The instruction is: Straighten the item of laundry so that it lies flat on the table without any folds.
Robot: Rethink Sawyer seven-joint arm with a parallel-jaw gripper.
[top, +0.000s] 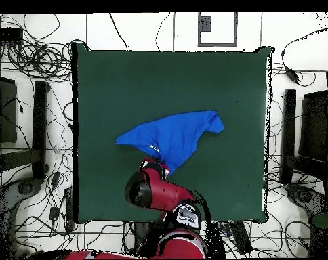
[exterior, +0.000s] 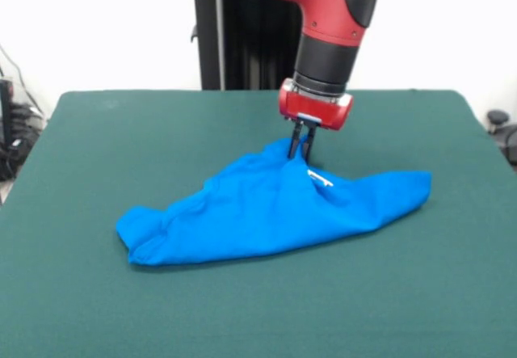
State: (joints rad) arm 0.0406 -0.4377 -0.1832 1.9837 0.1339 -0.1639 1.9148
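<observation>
On my front camera, the T-shirt [exterior: 266, 208] lies near the middle of the table [exterior: 81, 293], bunched rather than flat, with mostly plain blue fabric showing. Reading left to right, it starts as a rounded, rolled lump at the lower left, widens and climbs to a peak at the middle, then tapers into a blunt lobe at the right. Its long axis runs across the table from side to side, tilted a little so the left end sits nearer my camera. A small white tag [exterior: 321, 180] shows just right of the peak.

The gripper [exterior: 302, 146] comes down from the red arm [exterior: 331, 18] onto that peak. Its dark fingers [exterior: 296, 141] stand close together, pinched on the raised fold of cloth, which is drawn up into a tent.

From overhead, the T-shirt [top: 172, 137] forms a wedge, narrowing toward the robot's side of the table [top: 106, 74], where the gripper [top: 161, 164] meets its tip.
</observation>
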